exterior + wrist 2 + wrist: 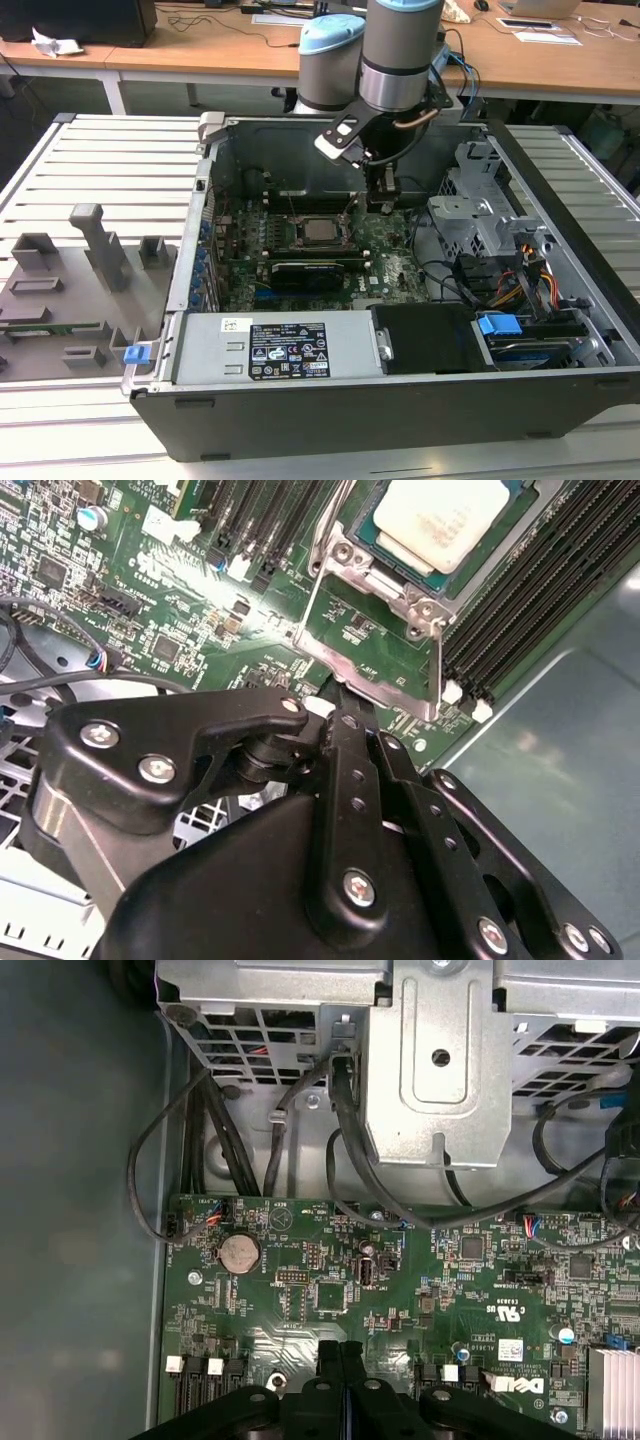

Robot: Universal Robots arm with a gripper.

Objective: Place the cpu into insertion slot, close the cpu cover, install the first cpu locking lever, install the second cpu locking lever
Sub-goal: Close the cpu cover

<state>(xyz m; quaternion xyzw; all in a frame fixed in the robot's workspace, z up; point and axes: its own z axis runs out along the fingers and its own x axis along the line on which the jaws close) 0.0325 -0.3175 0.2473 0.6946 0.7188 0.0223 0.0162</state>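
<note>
Hovering above the motherboard point(392, 252) beside the cpu point(319, 231), the gripper point(340, 1352) seems clenched, wooden desks point(200, 52) behind.

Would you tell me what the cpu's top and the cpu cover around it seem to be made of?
The cpu looks topped with pale matt metal: flat silver-grey with a soft, even sheen. The cpu cover appears to be thin bare or plated sheet metal: grey, with glinting edges and stamped bends. Which alloy is unclear.

Three cameras, one scene
Exterior view looks down into the open computer case point(400, 415); both wrist views sit close over its motherboard point(420, 1290).
</note>
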